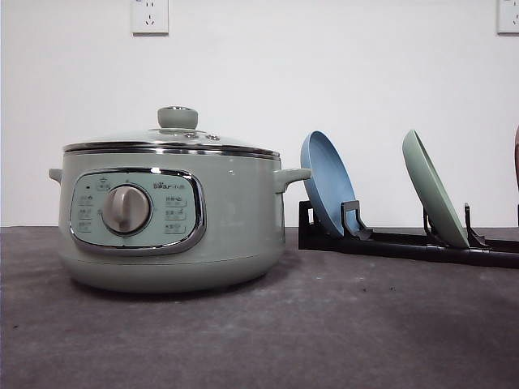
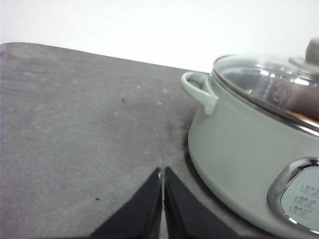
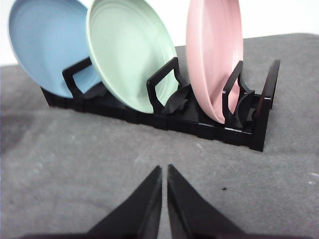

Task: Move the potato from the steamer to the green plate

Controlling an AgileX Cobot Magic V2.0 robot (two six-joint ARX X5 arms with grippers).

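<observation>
Front view: the steamer (image 1: pixel 170 211) sits lidded on the counter (image 1: pixel 324 332), the green plate (image 1: pixel 434 188) leaning in the rack (image 1: pixel 405 241). Potato (image 2: pixel 304 107) glimpsed under the glass. Left tool (image 2: pixel 162 174) and right tool (image 3: pixel 164 172) both pinched narrow, holding nothing.

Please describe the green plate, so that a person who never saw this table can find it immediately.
Find the black slotted dish rack on the grey table. Three round plates lean in it; the pale mint-green plate is the middle one, between the blue plate and the pink plate.
</observation>
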